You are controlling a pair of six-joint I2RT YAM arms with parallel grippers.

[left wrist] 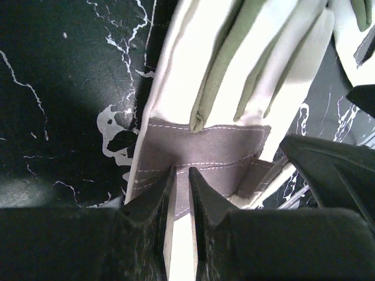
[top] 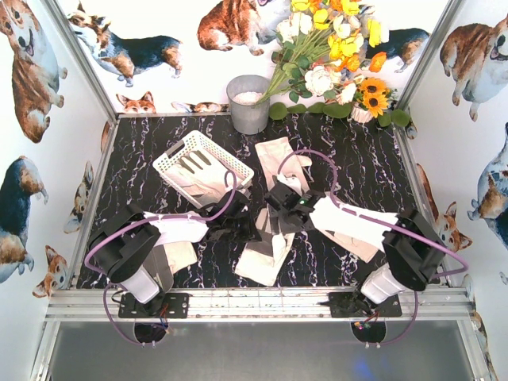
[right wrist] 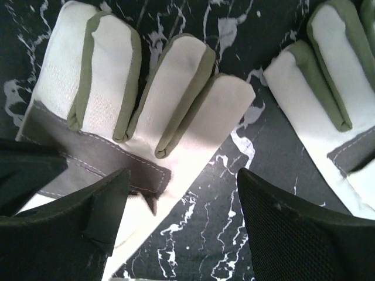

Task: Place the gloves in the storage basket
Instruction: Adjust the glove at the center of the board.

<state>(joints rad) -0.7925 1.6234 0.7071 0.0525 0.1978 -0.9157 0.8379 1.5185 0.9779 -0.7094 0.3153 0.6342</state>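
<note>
The left gripper (left wrist: pixel 181 173) has its jaws pinched almost together on the grey patch at the left side of one glove (left wrist: pixel 234 70), which otherwise lies flat on the black marble table (top: pixel 373 167). Grabbing a thin edge like that looks like the sensible way to do it: the fabric is floppy, so a bite at one side should let the rest hang free when it gets lifted. The right gripper (right wrist: pixel 184 175) is spread wide and holding nothing, with its fingers either side of the right edge of the same glove (right wrist: pixel 117 76), probably lined up to come down on it; a second one (right wrist: pixel 328 76) lies just to the right of that. The storage basket (top: pixel 222 151) sits far left, a bit skewed, with one glove already inside it by the look of the dark finger strips. That spot is well within the left arm's reach. Counting: one basket, one grey bucket (top: pixel 248 103) at the far edge, one bunch of flowers (top: pixel 333 48), two arms. The gloves (top: pixel 266 258) are harder to count, maybe six or seven in all. Most are strewn across the middle of the table, but the arms cover some, so he wouldn't swear to that number.
</note>
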